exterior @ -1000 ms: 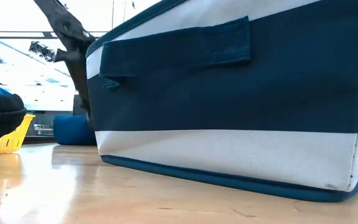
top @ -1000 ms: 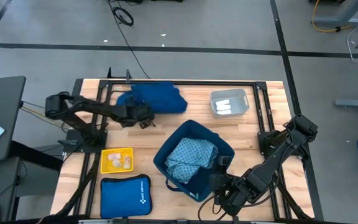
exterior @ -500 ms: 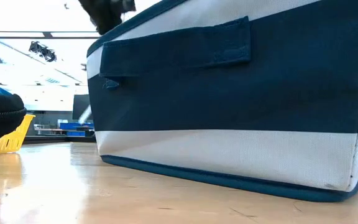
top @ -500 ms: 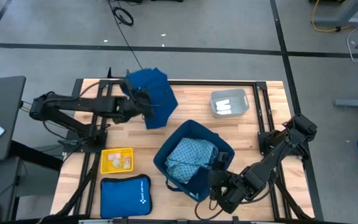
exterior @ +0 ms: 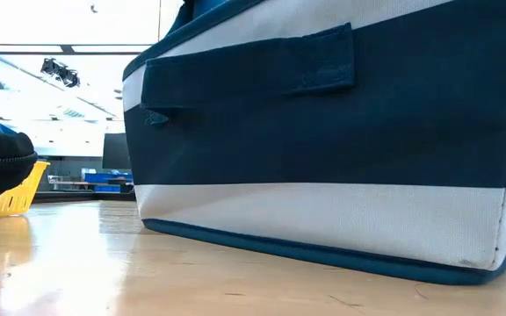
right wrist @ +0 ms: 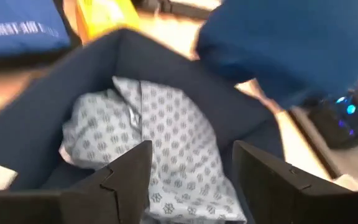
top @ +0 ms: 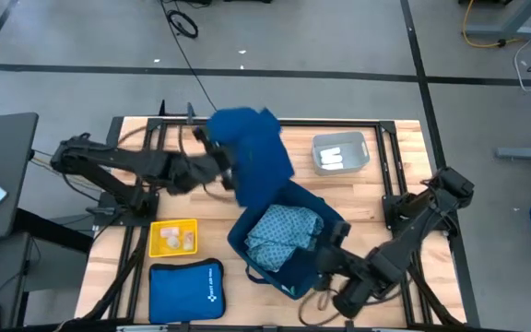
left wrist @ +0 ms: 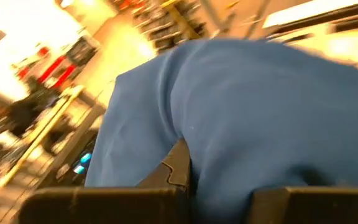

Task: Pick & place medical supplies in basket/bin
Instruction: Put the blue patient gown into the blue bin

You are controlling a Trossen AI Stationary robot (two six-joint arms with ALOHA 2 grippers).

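Observation:
The dark-blue cloth (top: 254,152) hangs bunched from my left gripper (top: 221,168), above the far-left rim of the blue-and-white basket (top: 332,219). It fills the left wrist view as the dark-blue cloth (left wrist: 247,112). The teal speckled cloth (top: 279,235) lies inside the basket, seen close as the speckled cloth (right wrist: 166,149). My right gripper (top: 328,261) is open at the basket's near-right rim, its fingers pointing into the basket. White rolls lie in a yellow tray (top: 173,237) and a clear bin (top: 339,152). My left gripper is shut on a bunched fold of the dark-blue cloth (left wrist: 210,180), coming level from the table's left. The cloth is lifted clear of the table and drapes slack below and beyond the fingers. How many layers it has, I cannot tell.
The bright-blue zip pouch (top: 185,290) lies at the near-left corner beside the yellow tray. A black frame rail (top: 339,123) runs along the far edge. In the low view the basket's wall (exterior: 323,132) fills most of the picture. Bare wood shows between the tray and the basket.
My left gripper has raised the dark-blue cloth off the table's far side and carried it right and toward the near edge. The cloth, then lying in a heap, now hangs lifted over the basket's far-left rim.

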